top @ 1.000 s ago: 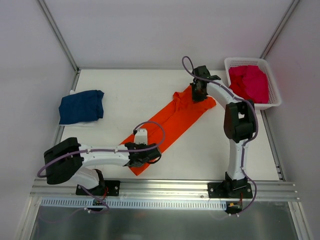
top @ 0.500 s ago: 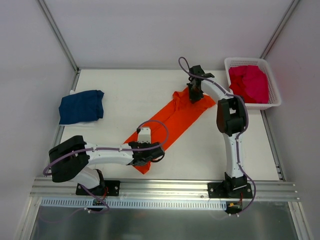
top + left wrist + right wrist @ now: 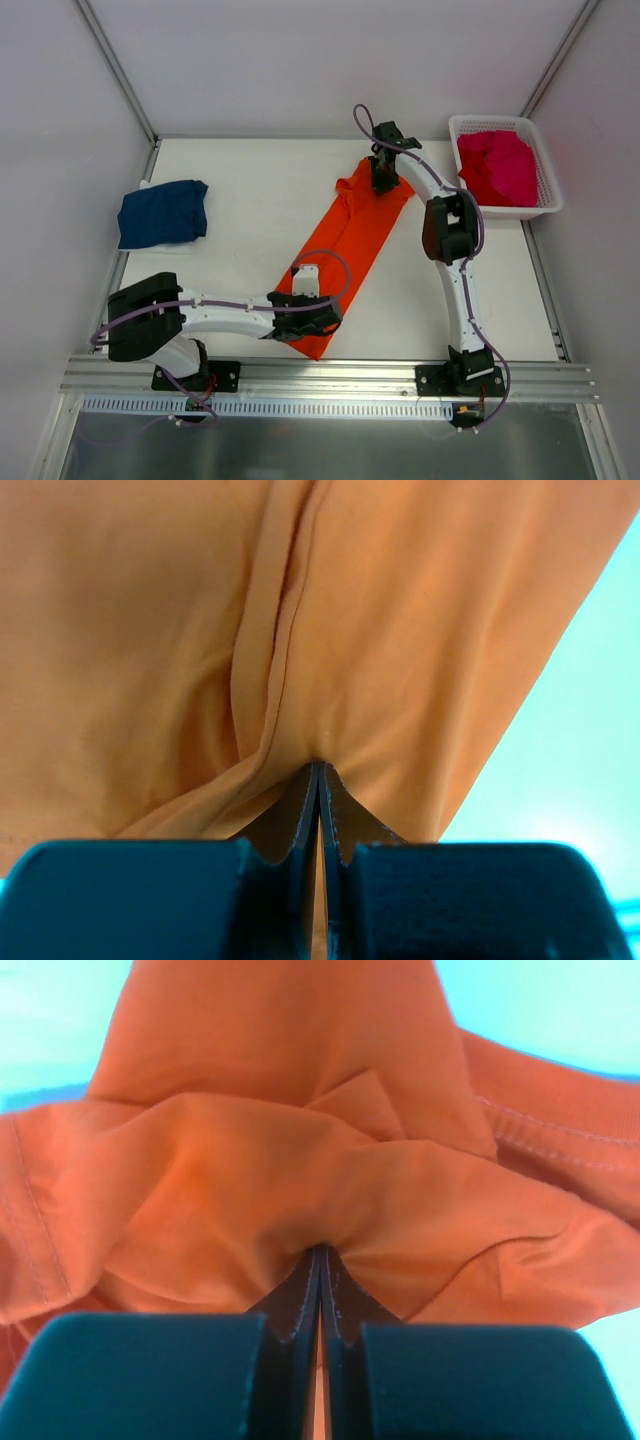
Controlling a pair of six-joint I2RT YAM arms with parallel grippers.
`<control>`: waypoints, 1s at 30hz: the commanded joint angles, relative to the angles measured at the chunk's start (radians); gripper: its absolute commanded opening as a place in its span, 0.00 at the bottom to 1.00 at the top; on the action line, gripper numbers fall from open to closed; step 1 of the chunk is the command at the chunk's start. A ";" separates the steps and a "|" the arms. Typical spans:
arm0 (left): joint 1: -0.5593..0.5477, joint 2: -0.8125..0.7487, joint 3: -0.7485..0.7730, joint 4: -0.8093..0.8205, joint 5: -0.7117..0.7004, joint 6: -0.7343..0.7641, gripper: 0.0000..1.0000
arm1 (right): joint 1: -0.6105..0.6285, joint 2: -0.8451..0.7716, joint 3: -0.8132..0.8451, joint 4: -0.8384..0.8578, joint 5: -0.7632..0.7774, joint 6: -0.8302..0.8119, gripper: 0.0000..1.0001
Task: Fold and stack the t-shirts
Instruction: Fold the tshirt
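Note:
The orange t-shirt [image 3: 350,235] lies folded into a long strip across the middle of the table, running from near front to far right. My left gripper [image 3: 322,322] is shut on its near end; the left wrist view shows the cloth [image 3: 200,630] pinched between the closed jaws. My right gripper [image 3: 380,180] is shut on its far end, where the cloth [image 3: 300,1160] bunches at the jaws. A folded navy blue t-shirt [image 3: 162,213] lies at the left. Magenta-pink t-shirts [image 3: 498,166] are piled in the basket.
A white lattice basket [image 3: 545,205] stands at the far right corner. Metal frame rails run along the table's left, right and near edges. White walls enclose the table.
Both grippers have swung the orange strip: the left end moved right along the near edge, the right end moved left and farther back. The strip now lies steeper.

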 commanded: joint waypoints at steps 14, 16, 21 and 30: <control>-0.097 0.215 0.246 -0.025 0.142 -0.019 0.00 | 0.004 0.067 0.111 0.053 -0.165 0.038 0.00; -0.099 0.230 0.269 -0.023 0.145 -0.004 0.00 | 0.001 0.079 0.128 0.058 -0.182 0.038 0.00; -0.099 0.285 0.347 -0.017 0.160 0.027 0.00 | -0.014 0.095 0.152 0.082 -0.234 0.046 0.02; -0.099 0.345 0.441 -0.009 0.168 0.069 0.00 | -0.042 0.131 0.200 0.151 -0.349 0.078 0.06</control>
